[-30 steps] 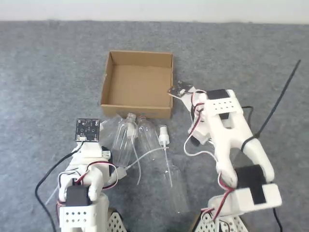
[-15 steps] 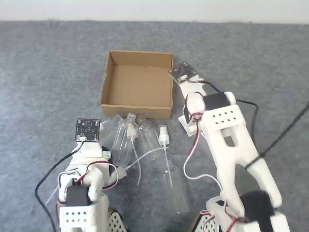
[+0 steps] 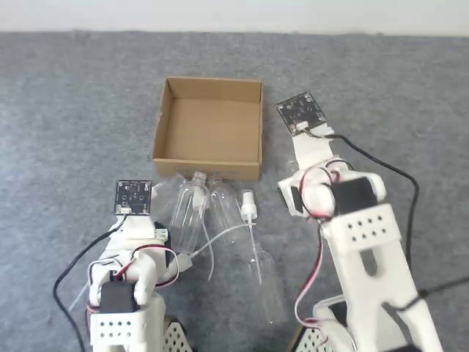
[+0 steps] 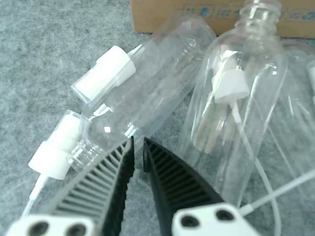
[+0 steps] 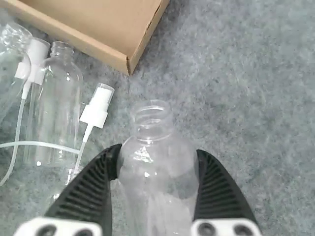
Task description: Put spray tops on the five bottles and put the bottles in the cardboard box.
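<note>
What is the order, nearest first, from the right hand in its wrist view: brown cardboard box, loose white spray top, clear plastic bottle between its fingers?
1. Clear plastic bottle, in the right hand.
2. Loose white spray top, beside it.
3. Brown cardboard box, farthest back.

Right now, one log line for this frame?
right gripper: shut on uncapped bottle | left gripper: shut, empty, at lying bottles | cardboard box: no bottles inside | spray top: loose on table

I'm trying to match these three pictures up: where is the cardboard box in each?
High view: cardboard box, open, beyond the clear bottles.
Left wrist view: its wall behind the bottle necks.
Right wrist view: its corner beyond the held bottle.
Shared landmark: those bottles.
</note>
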You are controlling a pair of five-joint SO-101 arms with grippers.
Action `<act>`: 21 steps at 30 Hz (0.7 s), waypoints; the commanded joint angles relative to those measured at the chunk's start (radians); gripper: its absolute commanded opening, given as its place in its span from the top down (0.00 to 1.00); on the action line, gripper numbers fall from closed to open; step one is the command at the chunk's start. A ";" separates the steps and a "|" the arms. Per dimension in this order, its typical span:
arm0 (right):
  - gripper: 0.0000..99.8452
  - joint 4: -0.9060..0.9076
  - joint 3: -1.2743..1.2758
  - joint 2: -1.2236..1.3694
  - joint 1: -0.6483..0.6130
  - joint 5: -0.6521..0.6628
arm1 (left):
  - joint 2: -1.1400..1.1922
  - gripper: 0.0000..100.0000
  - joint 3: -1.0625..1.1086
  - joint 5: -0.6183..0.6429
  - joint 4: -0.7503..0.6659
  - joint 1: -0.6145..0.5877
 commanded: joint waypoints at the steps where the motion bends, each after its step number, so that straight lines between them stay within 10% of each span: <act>1: 0.95 -0.002 0.017 -0.145 -0.007 -0.014 | -0.018 0.96 -0.010 -0.003 0.003 -0.003; 21: 0.95 -0.280 0.417 -0.688 -0.119 -0.014 | -0.018 0.96 -0.010 -0.003 0.003 -0.003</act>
